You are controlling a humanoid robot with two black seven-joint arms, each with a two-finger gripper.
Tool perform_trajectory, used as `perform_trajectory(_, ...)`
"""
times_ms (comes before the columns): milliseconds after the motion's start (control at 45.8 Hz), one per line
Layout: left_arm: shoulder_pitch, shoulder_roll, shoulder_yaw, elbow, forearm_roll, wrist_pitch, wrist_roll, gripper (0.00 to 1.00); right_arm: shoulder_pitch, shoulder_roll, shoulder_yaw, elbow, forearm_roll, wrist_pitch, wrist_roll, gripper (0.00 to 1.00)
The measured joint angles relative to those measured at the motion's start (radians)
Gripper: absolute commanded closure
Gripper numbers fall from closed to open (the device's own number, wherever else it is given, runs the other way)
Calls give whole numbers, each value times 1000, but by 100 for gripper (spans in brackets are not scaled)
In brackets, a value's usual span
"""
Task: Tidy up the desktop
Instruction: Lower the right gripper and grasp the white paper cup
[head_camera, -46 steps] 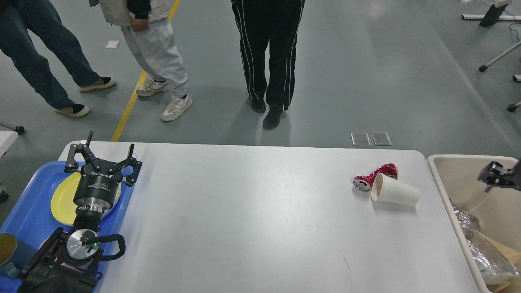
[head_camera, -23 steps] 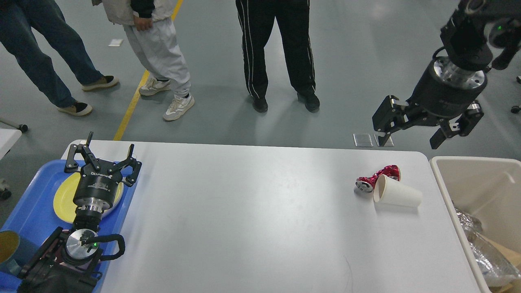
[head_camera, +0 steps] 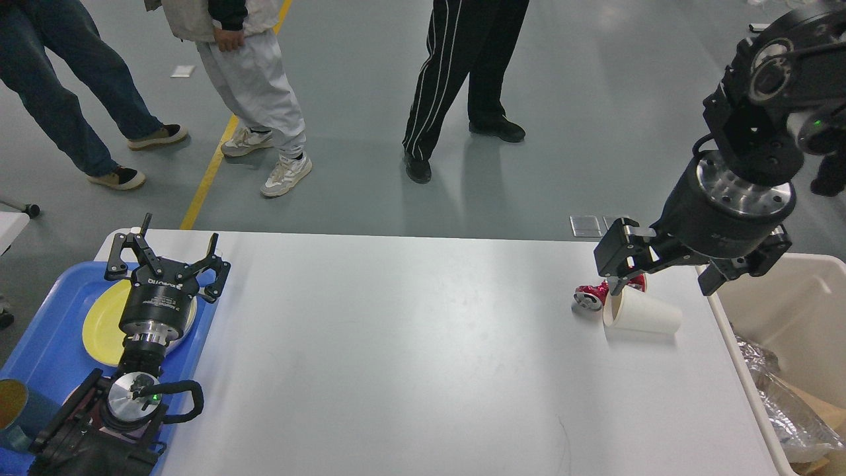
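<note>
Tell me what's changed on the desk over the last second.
The right gripper swung in from over the beige bin and rose, open, above the paper cup and crushed red can. It holds nothing yet. The cup, the can, the left gripper over the blue tray and the desktop look unchanged.

The right gripper (head_camera: pixel 664 274) has swung in from beside the beige bin (head_camera: pixel 793 311) and risen, fingers spread, to hang over the tipped paper cup (head_camera: pixel 642 313) and crushed red can (head_camera: pixel 590 295). The bystander in black trousers (head_camera: pixel 456 73) has stepped right.
</note>
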Motion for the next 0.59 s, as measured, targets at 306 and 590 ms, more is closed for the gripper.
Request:
perform_trajectory(306,0,0,0,0,0,0,0,3,-329,-31,-7,-264,278,-90,-3,2)
perform_trajectory(590,0,0,0,0,0,0,0,3,-702,-60,32,-413,622,-650,-5,0)
